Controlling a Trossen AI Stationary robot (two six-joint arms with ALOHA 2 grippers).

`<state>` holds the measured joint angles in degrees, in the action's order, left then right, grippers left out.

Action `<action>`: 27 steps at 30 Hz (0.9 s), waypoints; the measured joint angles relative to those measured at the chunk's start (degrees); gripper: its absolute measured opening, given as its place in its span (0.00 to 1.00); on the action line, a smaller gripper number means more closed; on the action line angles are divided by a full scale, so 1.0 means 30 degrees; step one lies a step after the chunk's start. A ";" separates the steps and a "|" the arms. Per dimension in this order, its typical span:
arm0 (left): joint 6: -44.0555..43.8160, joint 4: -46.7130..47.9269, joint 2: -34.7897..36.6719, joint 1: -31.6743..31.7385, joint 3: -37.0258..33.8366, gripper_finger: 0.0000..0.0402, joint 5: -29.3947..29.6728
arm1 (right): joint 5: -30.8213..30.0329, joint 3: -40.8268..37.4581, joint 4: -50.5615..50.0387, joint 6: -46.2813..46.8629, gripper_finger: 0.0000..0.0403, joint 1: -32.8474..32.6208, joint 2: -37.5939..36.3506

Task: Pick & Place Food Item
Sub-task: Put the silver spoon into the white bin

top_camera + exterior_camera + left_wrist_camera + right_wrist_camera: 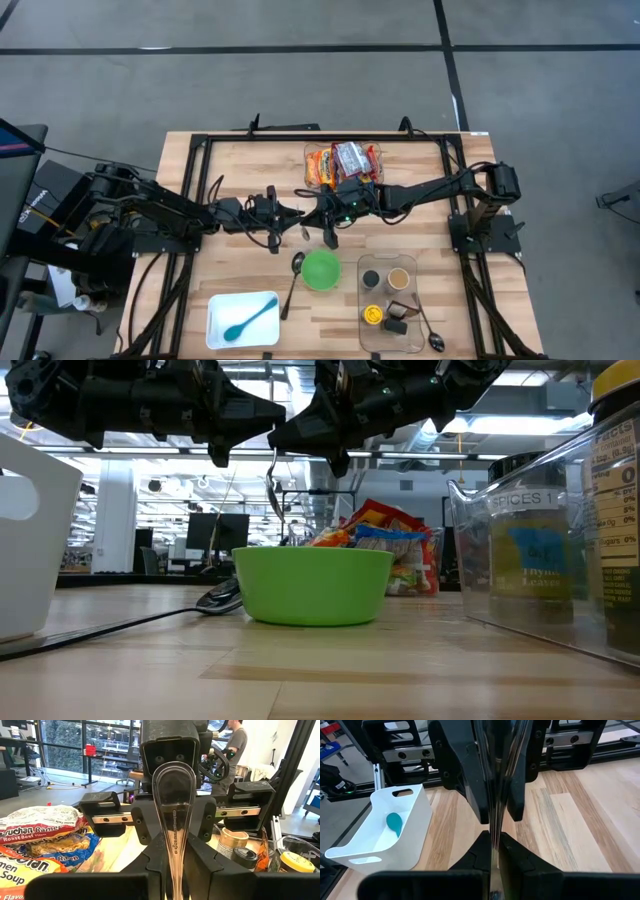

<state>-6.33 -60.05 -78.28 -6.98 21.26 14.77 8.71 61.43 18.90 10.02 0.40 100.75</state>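
A metal spoon (pixel 174 820) is held in mid-air between the 2 grippers, apparently for a handover: the right gripper (pixel 332 212) is pinched on it, the left gripper (pixel 283 216) nearly closed on it. Noodle packets (pixel 343 162) lie at the wooden surface's (pixel 240 170) far edge. A glass-walled room lies beyond.

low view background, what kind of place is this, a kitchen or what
Most likely a robotics lab or open office, not a kitchen: ceiling strip lights, a desk monitor behind the wooden table, and a person at equipment in the left wrist view.
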 joint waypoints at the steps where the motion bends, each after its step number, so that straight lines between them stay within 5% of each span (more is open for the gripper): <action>1: 0.0000 0.0000 0.0000 0.0000 0.0000 0.09 0.0006 | 0.0000 0.0000 0.0000 0.0000 0.03 0.0000 0.0000; 27: 0.0015 0.0000 0.0000 0.0000 0.0000 0.10 0.0064 | 0.0000 0.0000 0.0000 0.0007 0.03 0.0000 0.0000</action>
<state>-6.28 -60.05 -78.28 -6.98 21.26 14.96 8.71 61.43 18.90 10.04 0.40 100.75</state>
